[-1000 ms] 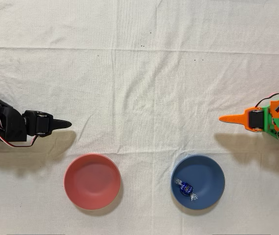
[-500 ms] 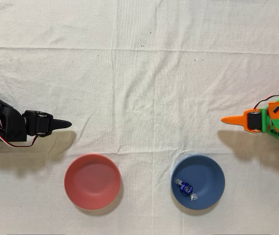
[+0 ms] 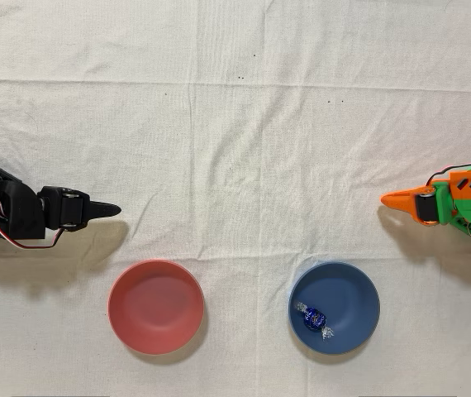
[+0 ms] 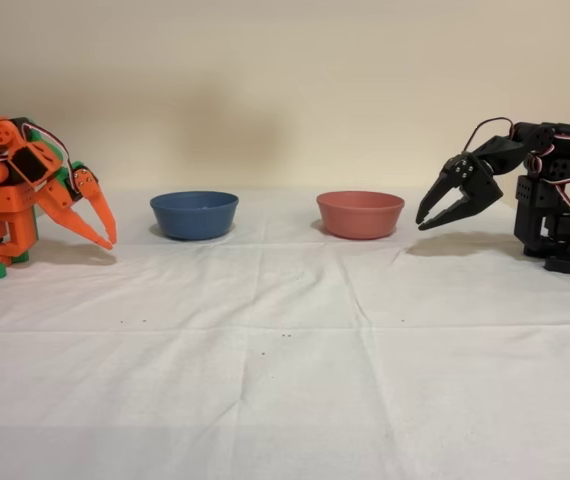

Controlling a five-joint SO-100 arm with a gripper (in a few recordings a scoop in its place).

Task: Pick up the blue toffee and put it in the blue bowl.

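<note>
Dark-blue bowl point(image 3: 347, 296), pinkish-red bowl point(image 3: 155, 306)

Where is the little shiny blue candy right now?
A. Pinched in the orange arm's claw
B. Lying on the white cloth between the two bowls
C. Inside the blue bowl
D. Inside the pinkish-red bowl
C: in the overhead view the blue toffee lies inside the blue bowl, while the orange arm's gripper is off to the side, holding nothing.

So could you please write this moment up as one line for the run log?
blue toffee: inside blue bowl | gripper: closed, empty, beside bowl, apart | pink bowl: empty | black arm: idle
</note>
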